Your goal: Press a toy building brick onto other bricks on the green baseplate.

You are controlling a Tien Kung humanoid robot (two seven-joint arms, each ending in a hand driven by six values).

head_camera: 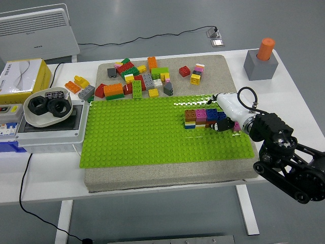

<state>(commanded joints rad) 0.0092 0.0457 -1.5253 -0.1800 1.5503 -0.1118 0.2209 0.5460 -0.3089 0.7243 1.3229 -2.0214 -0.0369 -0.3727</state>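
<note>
one brown-magenta-blue brick row (pixel 202 117)

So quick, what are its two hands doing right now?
Left hand: not in view.
Right hand: at the right end of the brick row on the green baseplate; cannot tell whether its fingers are open or closed.

counter (pixel 299 96): white, a cable trailing over its front edge, at the left
grey block (pixel 260 65): far right corner, orange cylinder (pixel 265 49) standing upright on top
grey box (pixel 48 127): left side, white tray on it holding two black ring-shaped parts (pixel 47 105)
yellow box (pixel 20 81): far left, behind the grey box
white heater (pixel 38 33): on the floor beyond the counter, top left
floor socket (pixel 216 38): top centre-right, black cable running to it
</note>
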